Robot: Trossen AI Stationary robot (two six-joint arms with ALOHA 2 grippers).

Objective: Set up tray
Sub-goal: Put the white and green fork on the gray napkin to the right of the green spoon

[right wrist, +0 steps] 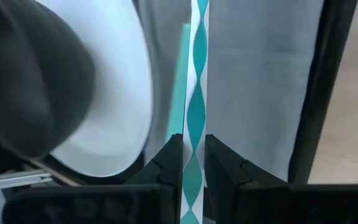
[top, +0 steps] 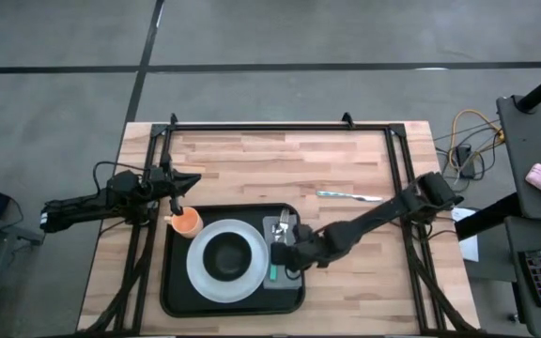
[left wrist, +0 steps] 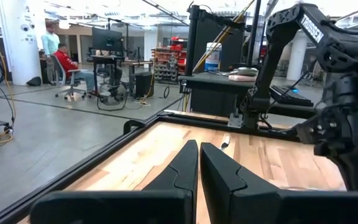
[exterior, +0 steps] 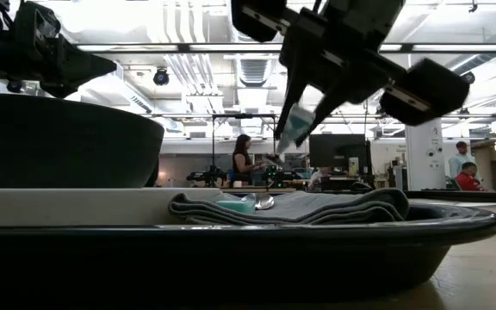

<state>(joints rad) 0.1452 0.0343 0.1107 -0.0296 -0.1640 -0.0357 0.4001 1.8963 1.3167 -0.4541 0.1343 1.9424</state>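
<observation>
High view: the tray [top: 172,300] is seen on the worktop [top: 346,169], carrying a white plate [top: 200,277] with a dark bowl [top: 228,255] on it and a grey napkin [top: 278,225]. The right gripper [top: 281,246] is placed over the napkin. An orange cup [top: 187,222] sits at the tray's corner, just below the left gripper [top: 182,194]. A utensil [top: 348,195] lies well apart on the bare worktop.

Low view: a teal-patterned handle [exterior: 295,127] is seen hanging from the right fingers, its lower end clear of the folded napkin [exterior: 334,207].

Left wrist view: the left fingers [left wrist: 181,168] are seen pressed together, with nothing between them.

Right wrist view: the right fingers [right wrist: 166,162] are narrowed on the striped handle [right wrist: 196,118], with the napkin beneath them and the plate [right wrist: 120,106] beside it.

Risk, as judged: the handle is pinched near one end only, so it could swing or slip. If released from this height, it could bounce off the napkin or strike the plate rim. The cup could be tipped by the left gripper.
</observation>
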